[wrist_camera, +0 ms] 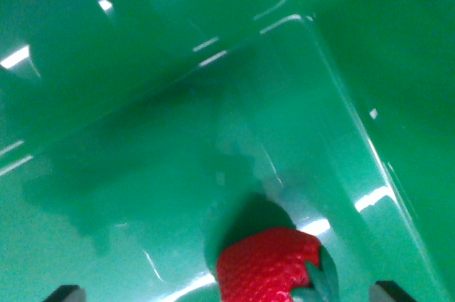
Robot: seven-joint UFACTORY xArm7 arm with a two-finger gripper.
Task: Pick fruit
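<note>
My camera looks down into a shiny green bin (pixel 142 103). A red strawberry (pixel 266 266) with green leaves sits at the bottom middle of the picture, on the bin's floor. Its dark shadow lies just behind it. The two dark tips of my gripper (pixel 227 295) peek in at the bottom corners, one on each side of the strawberry, not touching it.

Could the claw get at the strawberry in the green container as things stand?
Probably yes. The strawberry lies alone on the green container floor, between the two claw tips at the bottom edge, nothing covering it. The claw does not touch it.
</note>
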